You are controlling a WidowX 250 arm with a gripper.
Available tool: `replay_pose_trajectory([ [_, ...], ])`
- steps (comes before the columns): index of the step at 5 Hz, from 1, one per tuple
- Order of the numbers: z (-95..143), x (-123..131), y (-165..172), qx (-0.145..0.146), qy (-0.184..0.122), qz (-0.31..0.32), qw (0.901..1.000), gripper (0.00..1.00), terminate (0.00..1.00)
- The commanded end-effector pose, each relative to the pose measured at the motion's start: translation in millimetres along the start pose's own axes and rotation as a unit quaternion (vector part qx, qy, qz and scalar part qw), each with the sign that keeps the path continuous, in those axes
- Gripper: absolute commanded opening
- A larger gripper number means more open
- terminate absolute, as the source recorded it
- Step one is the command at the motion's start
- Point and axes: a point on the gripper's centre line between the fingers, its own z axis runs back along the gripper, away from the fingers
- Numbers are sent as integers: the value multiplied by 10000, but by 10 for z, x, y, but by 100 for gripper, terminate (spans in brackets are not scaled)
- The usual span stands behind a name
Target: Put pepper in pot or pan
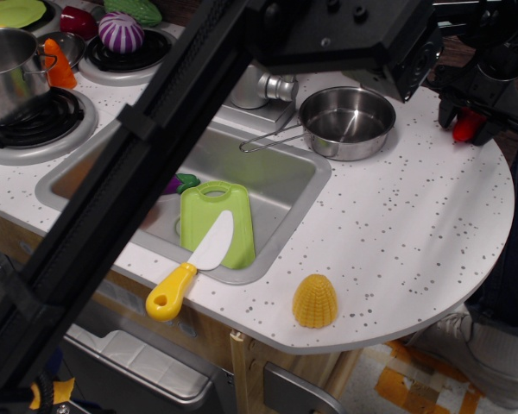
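The pepper point(467, 126) is glossy red, and only a short stub of it shows between the black fingers at the counter's far right edge. My gripper point(469, 121) is shut on it, to the right of the pan. Whether the pepper is clear of the counter I cannot tell. The pan point(347, 122) is a shallow shiny steel dish with a thin wire handle pointing left toward the sink, and it is empty.
My black arm crosses the view diagonally and hides part of the sink point(281, 185). The sink holds a green cutting board point(214, 222), a yellow-handled knife point(188, 270) and a purple eggplant point(183, 182). A yellow corn piece point(315, 301) sits near the front edge. The faucet point(272, 86) and the stove with a steel pot point(7, 71) are at the back left.
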Motion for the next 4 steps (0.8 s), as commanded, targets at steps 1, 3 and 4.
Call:
replay_pose_trajectory([
  [1, 387, 136, 164, 301, -212, 35, 9993, 0, 0],
  [3, 833, 43, 647, 1005, 46, -438, 9940, 0, 0],
  [4, 1006, -71, 837, 1147, 128, -580, 9916, 0, 0],
])
